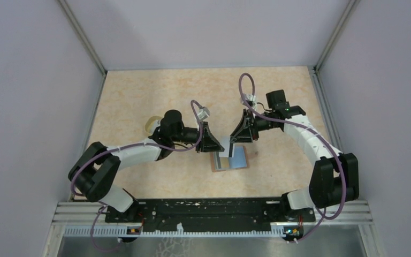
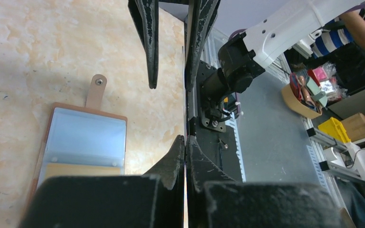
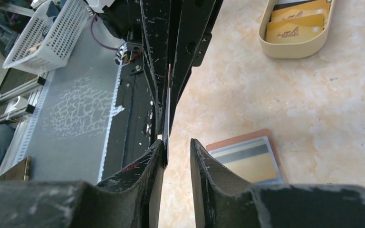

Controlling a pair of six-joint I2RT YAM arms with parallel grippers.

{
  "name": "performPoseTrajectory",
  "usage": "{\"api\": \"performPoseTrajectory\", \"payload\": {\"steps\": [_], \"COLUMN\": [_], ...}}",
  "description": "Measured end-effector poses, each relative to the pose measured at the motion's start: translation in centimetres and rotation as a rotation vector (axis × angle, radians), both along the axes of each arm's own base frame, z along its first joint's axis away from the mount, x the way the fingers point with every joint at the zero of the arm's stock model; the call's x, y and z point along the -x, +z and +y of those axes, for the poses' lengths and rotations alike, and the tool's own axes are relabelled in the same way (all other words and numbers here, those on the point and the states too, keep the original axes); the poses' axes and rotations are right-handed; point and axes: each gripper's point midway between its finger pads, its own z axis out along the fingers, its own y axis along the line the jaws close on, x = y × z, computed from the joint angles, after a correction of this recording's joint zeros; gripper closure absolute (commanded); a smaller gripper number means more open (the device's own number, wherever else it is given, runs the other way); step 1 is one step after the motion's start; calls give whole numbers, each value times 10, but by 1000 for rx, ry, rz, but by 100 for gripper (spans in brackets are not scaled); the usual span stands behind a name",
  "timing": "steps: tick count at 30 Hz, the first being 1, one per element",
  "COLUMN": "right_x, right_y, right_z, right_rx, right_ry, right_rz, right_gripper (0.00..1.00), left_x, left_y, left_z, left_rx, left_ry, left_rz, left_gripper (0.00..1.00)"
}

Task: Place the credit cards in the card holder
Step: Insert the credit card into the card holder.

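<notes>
— White plastic, edge-on between the two arms: is that the credit card (image 2: 185, 95)?
— Yes. The left gripper (image 2: 185, 140) is pinched tight on it, holding it upright above the table, just beside the open card holder (image 2: 85, 130).
— And the right gripper (image 3: 177, 142)?
— Its jaws stand parted. The card touches only one of its fingers, so I judge that the left carries it alone.
— How should this handover go?
— Close the right gripper on the card, without twisting, so that finger doesn't drag it askew, and have the left let go and draw back. Then the right should tip the card flatter, line its edge up with a blue pocket's mouth and slide it in low.
— Risks?
— The holder lies loose, so a steep push could shove it. A yellow card (image 3: 249, 166) sits in one pocket, and more wait in the beige cup (image 3: 292, 47), well apart.
</notes>
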Motion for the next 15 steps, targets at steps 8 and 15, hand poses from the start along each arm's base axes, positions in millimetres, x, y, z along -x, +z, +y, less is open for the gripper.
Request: {"api": "performPoseTrajectory", "payload": {"steps": [8,15], "right_x": [14,1], "right_y": [-11,-15], "right_z": [-2,-8], "right_rx": [37,37], "right_ry": [27,-32], "right_rz": [23,32], "right_gripper": [100,100], "left_x": [1,-4], "left_y": [-14,-24], "left_z": [3,31], "left_rx": [-67,-84], "left_ry": [-7,186], "left_rz": [10,21], "left_gripper": [64,25]}}
